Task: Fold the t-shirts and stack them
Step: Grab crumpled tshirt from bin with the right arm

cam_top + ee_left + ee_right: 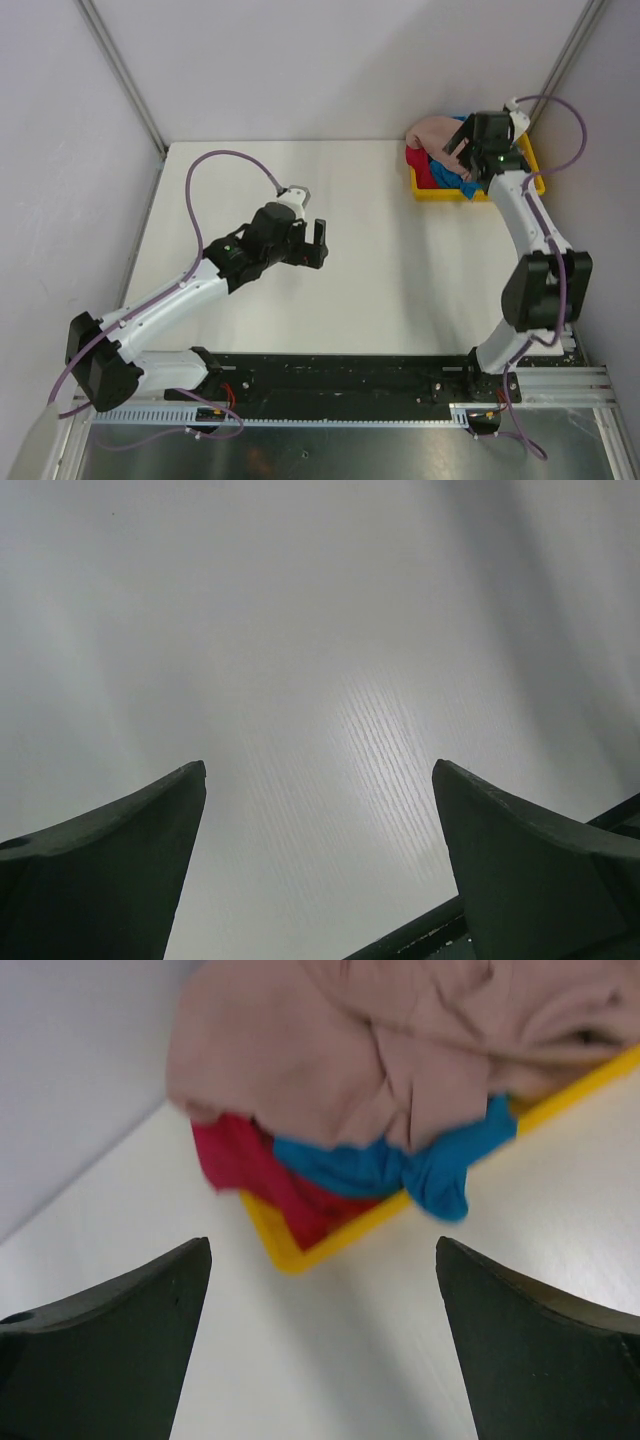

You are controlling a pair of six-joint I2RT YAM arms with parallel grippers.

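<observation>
The pink t-shirt [400, 1050] lies crumpled on top of the heap and spills past the rim toward the back wall [330, 60]. Under it, the blue t-shirt [400, 1165] hangs a fold over the near rim, and the red t-shirt [250, 1165] fills the left corner. All three sit in the yellow tray [290, 1255], which rests in the far right corner of the tabletop [380, 270], close to the back and right walls.

The right hand [322, 1245] hovers at the tray's near side with its fingers spread wide. It grips nothing and no cloth touches either finger. Bare tabletop shows just below it.

The left hand [320, 770] is also spread wide, with only plain white surface between its fingers. It hangs left of the tabletop's centre, well apart from the tray.

Between the two hands the tabletop is broad and flat. Walls close it in at the back, left and right, and the black rail [340, 375] carrying the arm bases runs along the near edge.
</observation>
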